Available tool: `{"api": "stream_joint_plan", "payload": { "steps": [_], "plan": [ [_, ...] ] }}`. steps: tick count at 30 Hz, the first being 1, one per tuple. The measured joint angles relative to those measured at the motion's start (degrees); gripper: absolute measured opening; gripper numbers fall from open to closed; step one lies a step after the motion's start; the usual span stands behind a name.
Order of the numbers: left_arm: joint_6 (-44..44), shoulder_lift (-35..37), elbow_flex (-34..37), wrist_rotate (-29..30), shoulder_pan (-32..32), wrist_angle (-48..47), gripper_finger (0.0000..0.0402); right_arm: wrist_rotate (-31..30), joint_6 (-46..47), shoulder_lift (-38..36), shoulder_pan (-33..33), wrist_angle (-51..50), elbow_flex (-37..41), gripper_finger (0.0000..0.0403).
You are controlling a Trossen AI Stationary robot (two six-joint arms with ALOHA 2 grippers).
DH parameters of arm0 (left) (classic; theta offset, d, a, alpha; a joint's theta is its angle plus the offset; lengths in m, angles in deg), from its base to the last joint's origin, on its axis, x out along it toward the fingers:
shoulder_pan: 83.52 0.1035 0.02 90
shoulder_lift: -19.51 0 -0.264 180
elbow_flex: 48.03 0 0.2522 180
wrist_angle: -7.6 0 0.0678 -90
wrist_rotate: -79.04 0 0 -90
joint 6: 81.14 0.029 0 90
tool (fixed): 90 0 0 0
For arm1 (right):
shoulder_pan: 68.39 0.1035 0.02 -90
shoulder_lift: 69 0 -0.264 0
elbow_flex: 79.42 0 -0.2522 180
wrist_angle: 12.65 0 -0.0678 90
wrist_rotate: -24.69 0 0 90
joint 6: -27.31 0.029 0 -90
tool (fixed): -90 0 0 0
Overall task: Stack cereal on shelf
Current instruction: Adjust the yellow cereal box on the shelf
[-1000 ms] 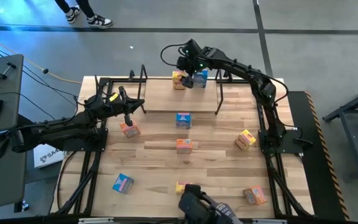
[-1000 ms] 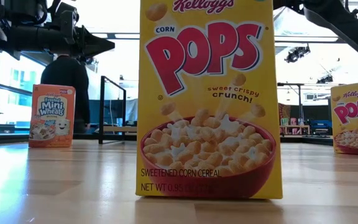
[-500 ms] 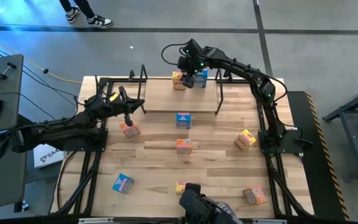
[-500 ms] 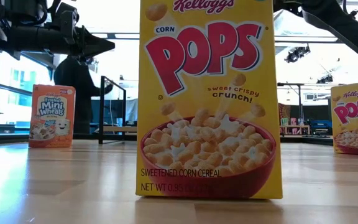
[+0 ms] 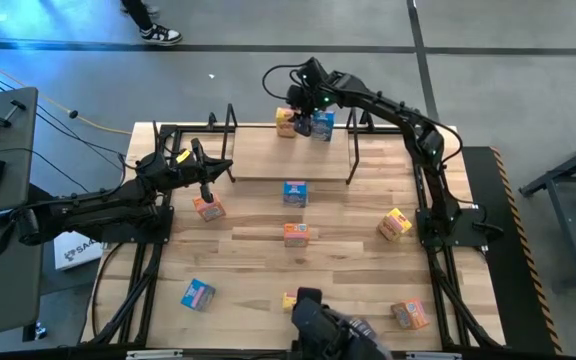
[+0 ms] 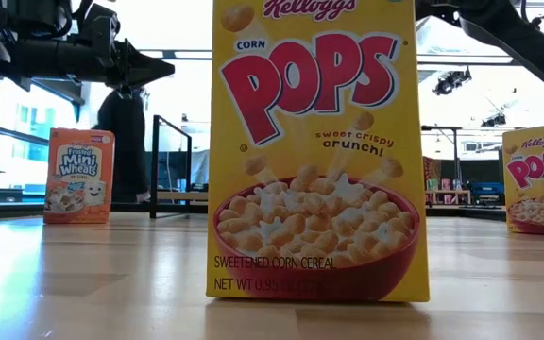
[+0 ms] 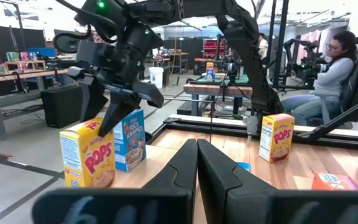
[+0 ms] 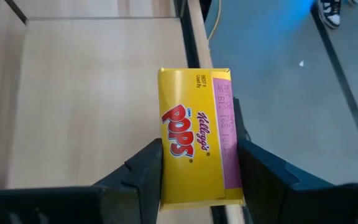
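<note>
The shelf (image 5: 268, 155) stands at the table's far side. A yellow Pops cereal box (image 5: 286, 122) and a blue Rice Krispies box (image 5: 322, 124) stand upright on its board, side by side (image 7: 87, 158) (image 7: 130, 140). My right gripper (image 5: 308, 100) is partly shut on the yellow box, pointing down. Its fingers (image 8: 143, 168) stand on either side of the yellow box's top (image 8: 190, 134). My left gripper (image 5: 206, 183) is shut and empty, level above the table's left part, beside an orange box (image 5: 208, 208). My right gripper's fingers flank the yellow box's top (image 8: 190, 134) from above, across its narrow width. They grip it. The box stands upright on the shelf board.
Loose cereal boxes lie on the table: blue (image 5: 294, 192), orange, orange (image 5: 296, 233), yellow (image 5: 394, 224), blue (image 5: 197, 294), orange (image 5: 409, 314). A yellow Pops box (image 6: 314, 151) stands right before the low camera. Black wire uprights (image 5: 353, 150) close the shelf's ends. A person (image 6: 126, 132) stands beyond the table.
My right gripper has closed on the yellow box on the shelf. The yellow and blue boxes stay standing on the board. The person beyond the table has walked to the right.
</note>
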Motion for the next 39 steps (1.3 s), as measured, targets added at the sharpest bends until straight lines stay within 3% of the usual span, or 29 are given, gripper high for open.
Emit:
{"api": "stream_joint_plan", "payload": {
  "steps": [29,39],
  "plan": [
    [-0.14,0.00,0.00,0.02,0.01,0.02,0.0005,2.32,-2.71,0.00,-0.96,-2.00,0.00,0.0161],
    [-0.15,0.00,0.00,0.02,0.02,0.02,0.0005,1.22,-2.47,0.00,-0.81,-1.93,0.00,0.0200]
  ]
}}
